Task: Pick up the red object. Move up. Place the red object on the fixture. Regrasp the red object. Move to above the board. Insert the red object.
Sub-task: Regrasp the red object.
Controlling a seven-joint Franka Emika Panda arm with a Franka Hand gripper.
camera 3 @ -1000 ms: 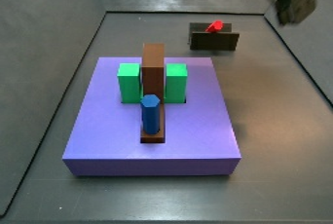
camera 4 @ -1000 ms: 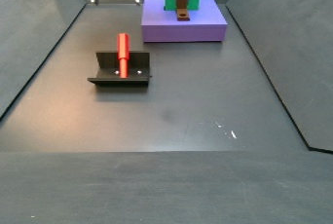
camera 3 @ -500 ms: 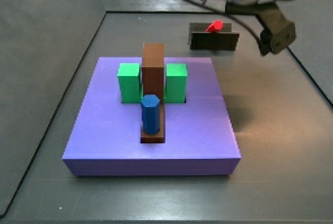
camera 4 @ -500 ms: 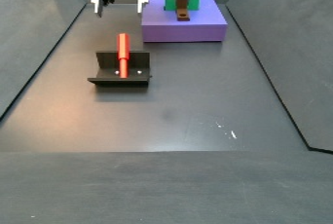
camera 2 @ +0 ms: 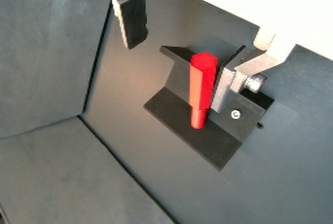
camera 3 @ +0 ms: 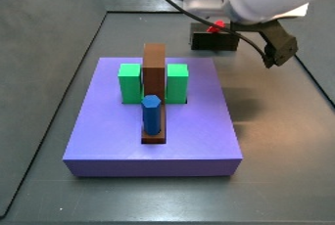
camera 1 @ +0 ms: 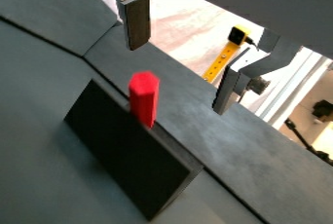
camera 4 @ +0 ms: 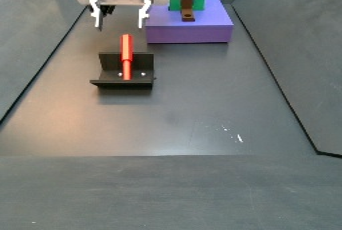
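In a side view, the pincer (camera 4: 118,15) hangs released, its 2 fingers spread and nothing between them. Just ahead of it the red object (camera 4: 127,56) leans in the fixture (camera 4: 124,72) on the desk (camera 4: 174,124), likely propped there for a regrasp. The board (camera 4: 189,21) stands well apart.

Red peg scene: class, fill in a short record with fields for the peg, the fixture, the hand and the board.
red peg: leaning on the fixture, not held
fixture: dark bracket on the floor, apart from the board
hand: open, above the peg, fingers on either side of it, no contact
board: purple, bearing green blocks, a brown slab, a blue peg
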